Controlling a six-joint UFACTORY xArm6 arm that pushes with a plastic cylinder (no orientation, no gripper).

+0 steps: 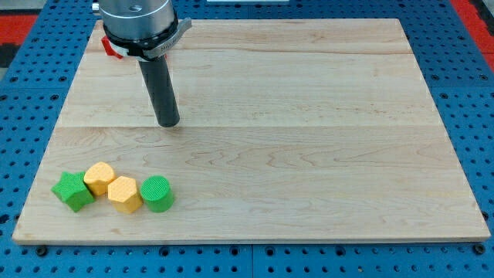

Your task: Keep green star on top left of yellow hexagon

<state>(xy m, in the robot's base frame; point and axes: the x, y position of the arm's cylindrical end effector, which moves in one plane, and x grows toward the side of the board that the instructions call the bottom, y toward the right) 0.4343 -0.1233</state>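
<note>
The green star point(72, 191) lies near the board's bottom left corner. A yellow block with a rounded top point(99, 177) touches it on its right. The yellow hexagon point(124, 194) sits just right of and below that block. A green round block point(157, 193) touches the hexagon's right side. The four blocks form one cluster. My tip point(168, 122) rests on the board well above the cluster, up and to the right of it, touching no block.
A red block point(113, 49) shows partly behind the arm's body near the board's top left. The wooden board point(309, 116) lies on a blue perforated table point(471, 93).
</note>
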